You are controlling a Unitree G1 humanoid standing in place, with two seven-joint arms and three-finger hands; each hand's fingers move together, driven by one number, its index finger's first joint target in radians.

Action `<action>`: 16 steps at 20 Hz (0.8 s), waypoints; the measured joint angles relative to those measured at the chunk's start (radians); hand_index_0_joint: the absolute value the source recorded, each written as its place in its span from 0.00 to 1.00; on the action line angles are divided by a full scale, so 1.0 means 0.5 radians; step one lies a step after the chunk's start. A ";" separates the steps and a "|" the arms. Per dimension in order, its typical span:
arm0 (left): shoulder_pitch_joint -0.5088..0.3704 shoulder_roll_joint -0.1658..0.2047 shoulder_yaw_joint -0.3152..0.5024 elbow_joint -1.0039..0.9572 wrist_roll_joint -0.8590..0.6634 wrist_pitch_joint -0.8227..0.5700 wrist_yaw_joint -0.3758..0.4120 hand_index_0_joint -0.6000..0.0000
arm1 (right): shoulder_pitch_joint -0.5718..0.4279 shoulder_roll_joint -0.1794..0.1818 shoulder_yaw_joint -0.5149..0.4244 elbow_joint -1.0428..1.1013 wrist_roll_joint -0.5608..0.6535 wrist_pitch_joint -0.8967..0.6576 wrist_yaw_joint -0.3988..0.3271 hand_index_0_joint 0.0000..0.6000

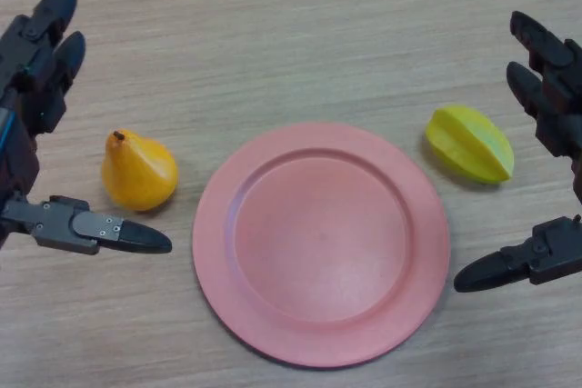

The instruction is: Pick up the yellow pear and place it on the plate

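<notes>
Pale wood-grain desk (291,24) fills the frame. At the left edge the left hand (36,88) is spread open, holding nothing, thumb just below the pear (138,170). The pink plate (320,244) sits centre, a starfruit (470,144) at its upper right. Right hand (555,115) open, empty, at the right edge.

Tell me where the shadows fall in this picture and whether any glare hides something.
In the head view, the yellow pear and the starfruit cast short soft shadows toward the lower side; the pink plate has only a faint sheen, no glare hides anything; the left hand and the right hand are evenly lit.
</notes>
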 measured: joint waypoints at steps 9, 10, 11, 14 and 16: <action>0.003 0.016 -0.008 0.065 -0.088 0.001 -0.068 1.00 | -0.009 0.004 0.002 0.027 -0.005 -0.020 -0.065 0.00; -0.019 0.019 -0.005 0.203 0.047 -0.131 -0.070 1.00 | -0.009 0.004 0.003 0.024 -0.005 -0.020 -0.065 0.00; -0.058 0.031 -0.006 0.421 0.222 -0.295 -0.054 1.00 | -0.006 0.006 0.002 0.015 -0.005 -0.020 -0.071 0.00; -0.119 0.043 -0.011 0.669 0.235 -0.412 0.019 1.00 | 0.002 0.013 0.004 -0.015 -0.004 -0.020 -0.072 0.00; -0.196 0.085 -0.023 0.858 0.244 -0.606 0.095 1.00 | 0.015 0.025 0.005 -0.023 -0.004 -0.020 -0.096 0.00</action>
